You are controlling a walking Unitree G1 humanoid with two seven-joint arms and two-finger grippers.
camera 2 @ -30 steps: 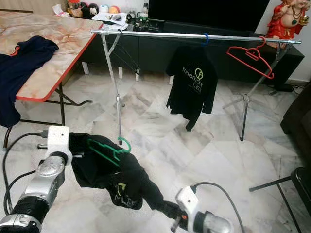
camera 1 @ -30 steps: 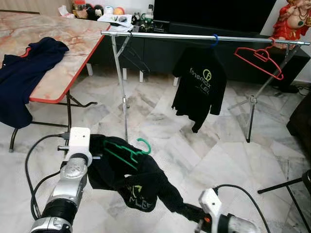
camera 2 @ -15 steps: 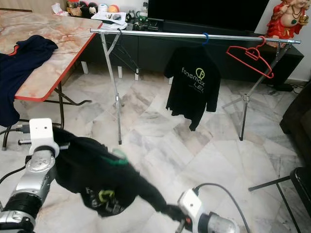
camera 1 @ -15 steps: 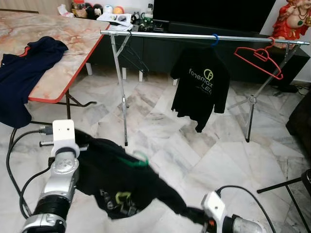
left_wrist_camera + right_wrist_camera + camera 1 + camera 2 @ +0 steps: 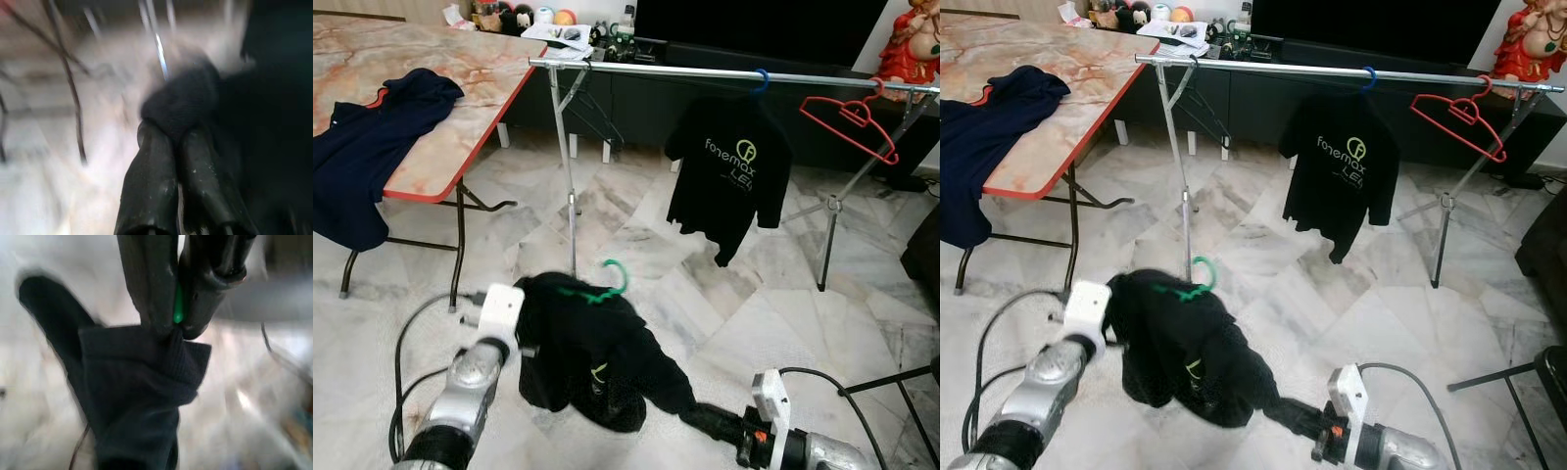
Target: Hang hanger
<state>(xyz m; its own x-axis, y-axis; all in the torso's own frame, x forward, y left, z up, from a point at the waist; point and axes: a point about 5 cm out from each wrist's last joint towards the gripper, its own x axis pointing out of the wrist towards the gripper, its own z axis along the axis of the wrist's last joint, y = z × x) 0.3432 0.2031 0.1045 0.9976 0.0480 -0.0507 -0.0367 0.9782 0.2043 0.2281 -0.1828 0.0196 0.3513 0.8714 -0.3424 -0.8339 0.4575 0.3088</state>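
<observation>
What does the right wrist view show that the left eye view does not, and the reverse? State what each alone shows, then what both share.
Right wrist view alone: up close, the right gripper is shut on black cloth, with a sliver of green plastic between its fingers.

Left eye view alone: the rail with a hung black shirt, an empty red hanger, the table with a navy garment, the green hanger hook and the left gripper.

Both: the black shirt on the green hanger, held over pale marble floor.
</observation>
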